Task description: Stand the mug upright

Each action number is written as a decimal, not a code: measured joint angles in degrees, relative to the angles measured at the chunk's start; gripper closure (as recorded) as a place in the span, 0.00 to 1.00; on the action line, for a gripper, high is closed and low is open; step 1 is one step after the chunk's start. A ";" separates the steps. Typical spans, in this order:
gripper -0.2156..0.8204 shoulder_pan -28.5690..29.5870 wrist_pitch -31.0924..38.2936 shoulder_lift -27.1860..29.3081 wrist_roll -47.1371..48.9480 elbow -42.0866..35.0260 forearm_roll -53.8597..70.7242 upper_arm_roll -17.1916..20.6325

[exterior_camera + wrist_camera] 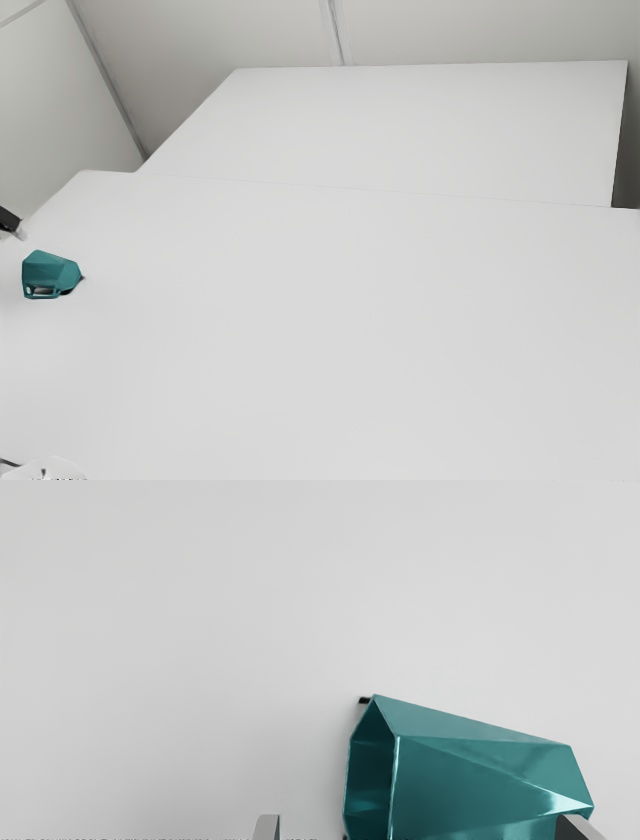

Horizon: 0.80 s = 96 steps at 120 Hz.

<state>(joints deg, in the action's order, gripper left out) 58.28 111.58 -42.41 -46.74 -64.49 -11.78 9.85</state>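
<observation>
The exterior view shows your pincer (17, 229) at the exterior view's left edge, only its dark end and pale tip inside the picture. Just beside it, toward the exterior view's right and nearer that camera, your teal mug (50, 271) lies tipped on its side on the white table (330, 330). You can see a gap between the pale tip and the mug there. The mug's handle (43, 294) is on the side facing that camera, low against the table, with a small dark patch next to it. Beyond the table you have a second white surface (400, 125), with pale walls (240, 30) behind it. In the near corner at the exterior view's left, part of a white object (48, 468) shows, with a thin dark line next to it; you cannot tell what it is.

In the wrist view your two fingers stand wide apart, and they have hold of nothing. One fingertip (266, 827) is past the mug's open mouth, over bare table. The other overlaps the narrower, closed end in this view; you cannot tell whether it touches. The mouth opens sideways, toward the first fingertip's side, showing you the dark, faceted inside.
</observation>
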 joint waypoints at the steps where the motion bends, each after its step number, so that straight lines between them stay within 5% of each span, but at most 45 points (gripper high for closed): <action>1: 0.21 0.33 -0.08 -0.21 -0.12 0.23 -0.15 0.26; 71: 0.22 7.43 -11.79 -12.30 -5.47 9.00 -14.17 7.21; 96: 0.54 7.63 -14.06 -12.73 -5.91 8.95 -16.22 7.37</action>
<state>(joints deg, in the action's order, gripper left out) 65.91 97.52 -55.14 -52.66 -55.55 -28.00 17.22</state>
